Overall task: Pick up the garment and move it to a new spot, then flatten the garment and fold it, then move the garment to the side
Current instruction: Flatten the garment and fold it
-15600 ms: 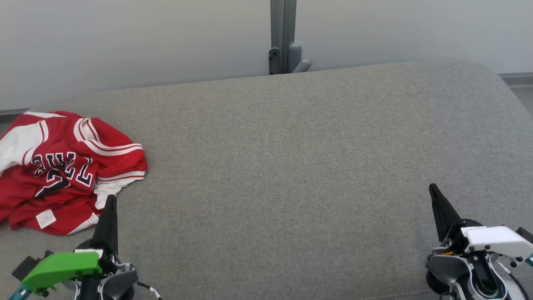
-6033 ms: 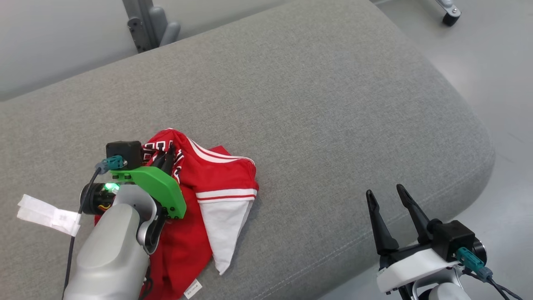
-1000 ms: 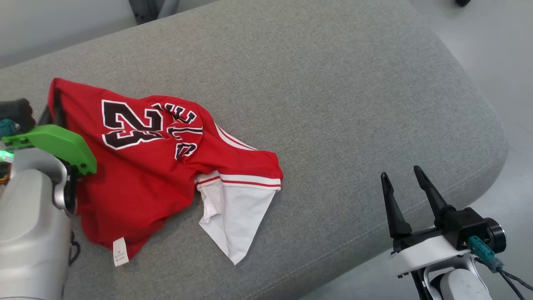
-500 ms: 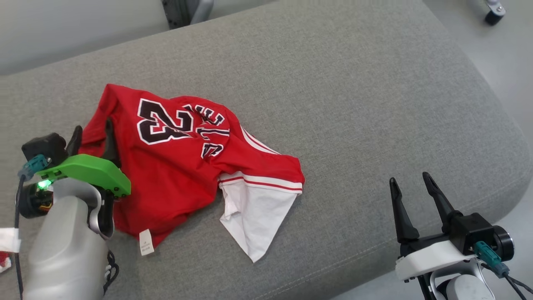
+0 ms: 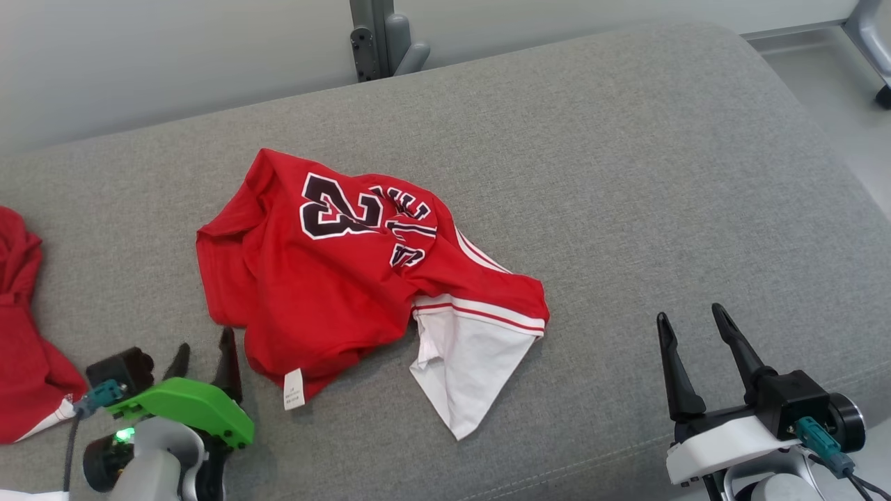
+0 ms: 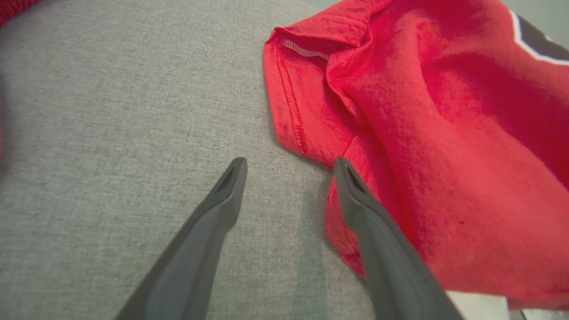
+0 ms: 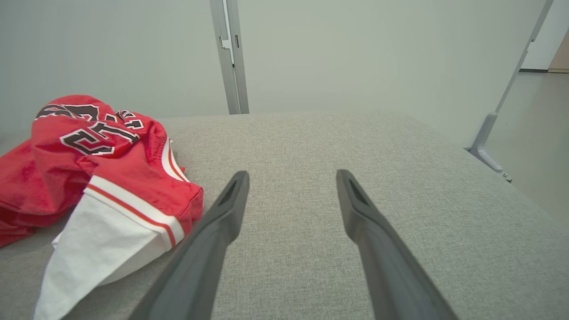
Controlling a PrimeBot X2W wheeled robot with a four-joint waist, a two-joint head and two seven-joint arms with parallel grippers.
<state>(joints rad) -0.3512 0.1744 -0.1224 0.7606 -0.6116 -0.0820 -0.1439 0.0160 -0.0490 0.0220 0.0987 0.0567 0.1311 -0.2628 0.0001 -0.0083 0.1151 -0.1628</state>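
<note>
The garment is a red jersey with a black "23" and a white sleeve, lying crumpled on the grey padded surface, left of centre. My left gripper stands open just off the jersey's near left edge, holding nothing. In the left wrist view the left gripper has bare grey fabric between its fingers, and the red garment lies right beside the right finger. My right gripper is open and empty at the lower right, well apart from the jersey. The right wrist view has the right gripper over bare padding with the garment to its left.
Another red cloth lies at the far left edge. A grey metal post stands against the wall behind the surface. The padded surface rounds off at the right, with floor beyond it and a caster there.
My left gripper has opened, let go of the garment and drawn back to its near left edge. The head camera has turned, shifting the whole picture. The right gripper has opened.
</note>
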